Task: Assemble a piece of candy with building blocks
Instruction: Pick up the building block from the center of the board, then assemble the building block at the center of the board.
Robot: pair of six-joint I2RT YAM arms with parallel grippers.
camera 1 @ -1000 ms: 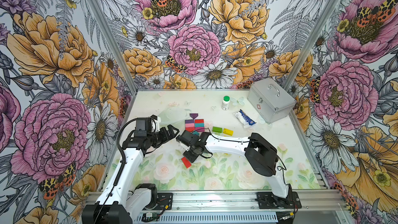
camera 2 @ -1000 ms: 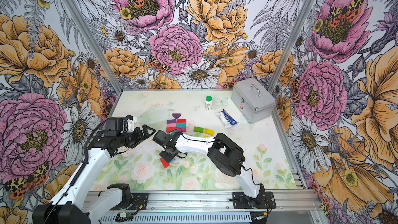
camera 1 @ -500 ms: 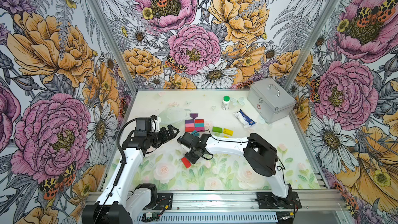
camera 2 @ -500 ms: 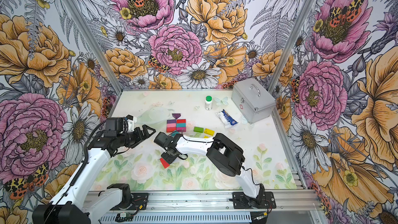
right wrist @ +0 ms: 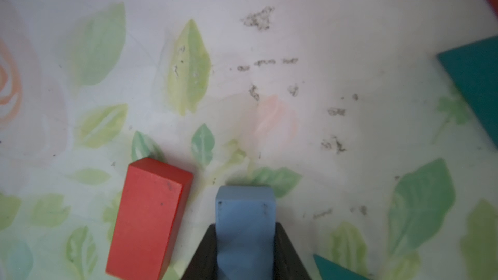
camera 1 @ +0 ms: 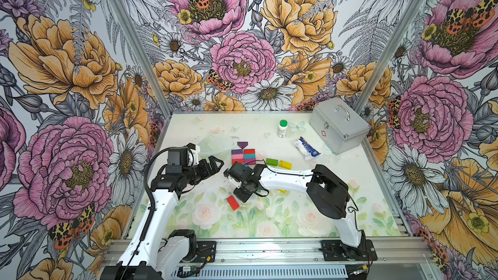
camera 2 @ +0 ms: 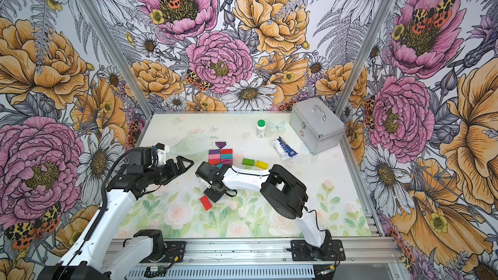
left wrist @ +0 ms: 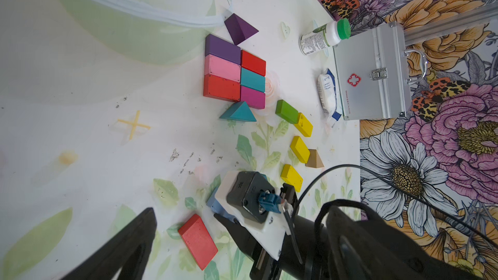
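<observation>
Since our right gripper has clamped shut on the light blue block low at the mat, just beside 1 red block, a skewed lift could knock that neighbour; our left gripper gapes wide, empty.

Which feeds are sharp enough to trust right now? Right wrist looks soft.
Right wrist view: soft throughout, edges of the light blue block in the right gripper and the red block beside it smeared. Left wrist view: sharp on the block grid. Both top views: evenly lit, only faint shadows, no glare.
</observation>
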